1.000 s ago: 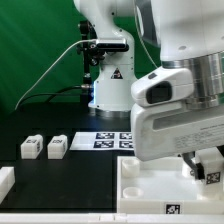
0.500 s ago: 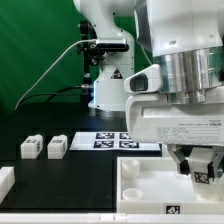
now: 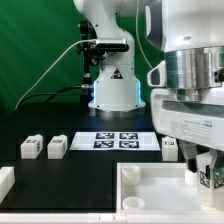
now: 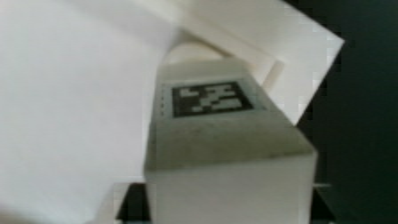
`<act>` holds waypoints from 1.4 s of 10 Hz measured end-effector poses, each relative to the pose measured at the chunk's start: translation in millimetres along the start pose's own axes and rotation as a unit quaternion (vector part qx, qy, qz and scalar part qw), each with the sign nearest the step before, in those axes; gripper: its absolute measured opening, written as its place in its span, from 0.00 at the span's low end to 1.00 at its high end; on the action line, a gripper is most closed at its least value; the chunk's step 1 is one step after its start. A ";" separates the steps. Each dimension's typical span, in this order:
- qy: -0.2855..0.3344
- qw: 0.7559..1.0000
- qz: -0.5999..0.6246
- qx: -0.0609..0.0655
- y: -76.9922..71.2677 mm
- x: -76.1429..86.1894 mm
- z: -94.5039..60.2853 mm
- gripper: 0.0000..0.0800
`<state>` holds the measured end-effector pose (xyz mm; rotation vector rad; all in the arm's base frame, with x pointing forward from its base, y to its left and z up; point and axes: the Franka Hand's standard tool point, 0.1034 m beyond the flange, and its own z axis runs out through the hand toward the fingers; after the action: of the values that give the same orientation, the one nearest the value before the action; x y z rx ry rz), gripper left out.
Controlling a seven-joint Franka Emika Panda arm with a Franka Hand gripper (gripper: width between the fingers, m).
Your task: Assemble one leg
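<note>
Item: leg (image 4: 210, 120), a small block-shaped peg of smooth white plastic with squared faces. One face carries a black-and-white square tag of coarse pixel pattern; no lettering on it can be read. Location: pinched in the end effector (image 3: 208, 178) at the exterior view's right and standing in the tray's corner. The wrist view shows it close up, filling the middle of the picture, with the tray's flat white panel (image 4: 71, 90) behind it. Tray: large, square, matt white, with a raised rim. Associated pieces: two matching pegs (image 3: 30, 147) (image 3: 57, 146) lie side by side on the black surface (image 3: 70, 185) toward the exterior view's left, and a third peg (image 3: 170, 148) stands just beside the marker board (image 3: 115, 140), a thin flat white strip printed with square tags. Arm (image 3: 190, 70): glossy white casing with grey metal joints; its printed labels are too small to read.
</note>
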<state>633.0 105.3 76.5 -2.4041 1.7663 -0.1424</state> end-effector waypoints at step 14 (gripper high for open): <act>-0.002 0.827 -0.559 -0.059 -5.9 -21.8 -8.2 0.81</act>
<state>630.6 127.2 86.0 -3.1529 0.1319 -0.1452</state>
